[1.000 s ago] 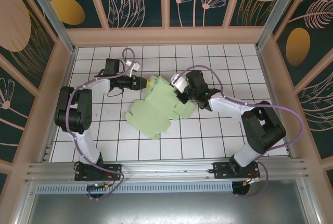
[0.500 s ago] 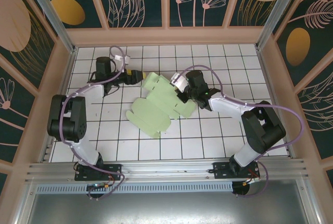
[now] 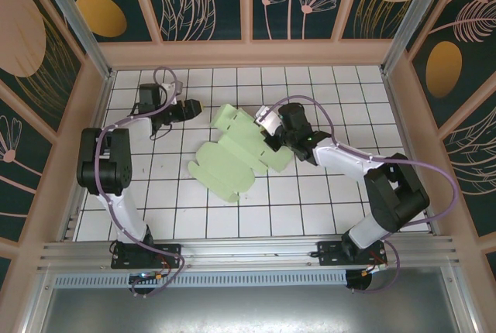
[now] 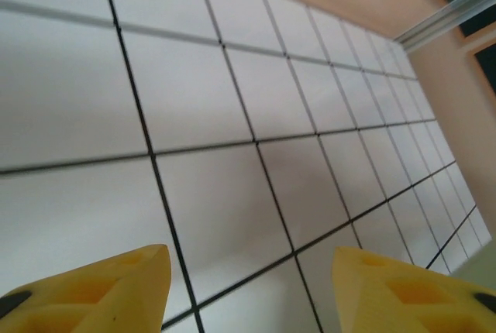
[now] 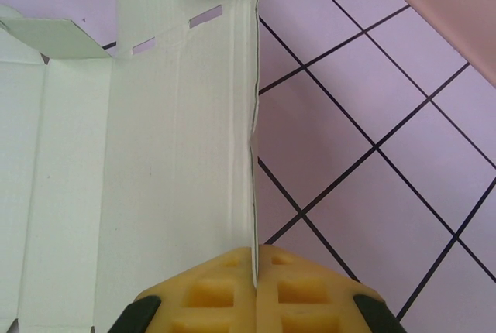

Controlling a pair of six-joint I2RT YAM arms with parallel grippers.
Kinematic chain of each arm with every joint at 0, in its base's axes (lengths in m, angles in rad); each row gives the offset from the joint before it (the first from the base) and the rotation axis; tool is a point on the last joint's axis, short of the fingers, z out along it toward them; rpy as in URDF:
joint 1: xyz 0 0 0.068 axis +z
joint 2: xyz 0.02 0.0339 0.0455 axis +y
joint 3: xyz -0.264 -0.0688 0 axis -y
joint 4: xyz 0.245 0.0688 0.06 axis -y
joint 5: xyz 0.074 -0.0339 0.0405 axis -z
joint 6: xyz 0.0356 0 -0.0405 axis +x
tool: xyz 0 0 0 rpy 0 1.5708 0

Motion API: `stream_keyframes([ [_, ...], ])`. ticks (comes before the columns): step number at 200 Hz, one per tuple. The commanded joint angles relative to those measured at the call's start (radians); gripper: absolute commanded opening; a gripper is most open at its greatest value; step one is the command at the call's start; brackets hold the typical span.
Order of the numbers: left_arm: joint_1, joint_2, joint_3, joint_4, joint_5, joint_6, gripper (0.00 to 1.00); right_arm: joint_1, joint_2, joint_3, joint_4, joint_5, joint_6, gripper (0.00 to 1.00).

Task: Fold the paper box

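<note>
- Near edge: L arm base point(image 3: 143, 254) and R arm base point(image 3: 349, 252) are bolted to the alu rail point(image 3: 248, 249). In front of the rail lies the table point(image 3: 310, 201), white tiles w/ black grid lines.
- Mid-table: the paper box point(image 3: 236, 155) is pale mint-green card, an unfolded cut-out w/ creases and flaps. It lies on the tiles between the two arms, slightly left of ctr.
- Right gripper point(image 3: 270, 135): positioned at the right-hand edge of the cut-out, arm reaching in from the near right.
- Right wrist view: the right gripper point(image 5: 254, 283) has its yellow fingers point(image 5: 310, 298) pressed together, pinching the paper box point(image 5: 155, 163) by its edge. The pinched edge runs straight away from the fingertips. Card is to the left of it, bare table point(image 5: 349, 116) to the right.
- Same view, far end of the pinched panel: two small slots point(image 5: 205, 15) cut in the card, w/ flaps beyond them.
- Left gripper point(image 3: 192, 108): farther back, just left of the cut-out's far-left corner. Near the card but apart from it, no contact.
- Left wrist view: the left gripper point(image 4: 248, 294) has its yellow fingers point(image 4: 93, 286) spread. Nothing is between them, bare table point(image 4: 232, 116) below.
- Far end: wood ledge point(image 3: 248, 53), then dark wall panels point(image 3: 209, 8) w/ a plant pattern.
</note>
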Motion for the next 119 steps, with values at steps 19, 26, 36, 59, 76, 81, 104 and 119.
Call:
stream_keyframes([
  [19, -0.048, -0.007, -0.005, -0.031, 0.072, 0.097, 0.59, 0.044, 0.001, 0.029, -0.010, 0.095, -0.096, 0.00],
  [26, -0.052, -0.001, -0.005, -0.027, 0.085, 0.099, 0.59, 0.046, 0.002, 0.031, -0.009, 0.096, -0.100, 0.00],
  [36, -0.059, 0.011, 0.000, -0.026, 0.094, 0.099, 0.58, 0.051, 0.007, 0.036, -0.009, 0.124, -0.103, 0.00],
  [59, -0.081, 0.069, 0.019, -0.042, 0.086, 0.091, 0.56, 0.059, 0.016, 0.047, -0.017, 0.143, -0.114, 0.00],
  [76, -0.083, 0.104, 0.021, -0.036, 0.082, 0.077, 0.56, 0.060, 0.015, 0.052, -0.022, 0.149, -0.114, 0.00],
  [81, -0.083, 0.108, 0.020, -0.033, 0.088, 0.076, 0.55, 0.062, 0.015, 0.051, -0.024, 0.151, -0.114, 0.00],
  [104, -0.086, 0.102, 0.009, -0.018, 0.112, 0.082, 0.55, 0.062, 0.014, 0.055, -0.032, 0.154, -0.115, 0.00],
  [119, -0.091, 0.092, -0.008, 0.007, 0.138, 0.082, 0.55, 0.063, 0.020, 0.062, -0.045, 0.163, -0.126, 0.00],
])
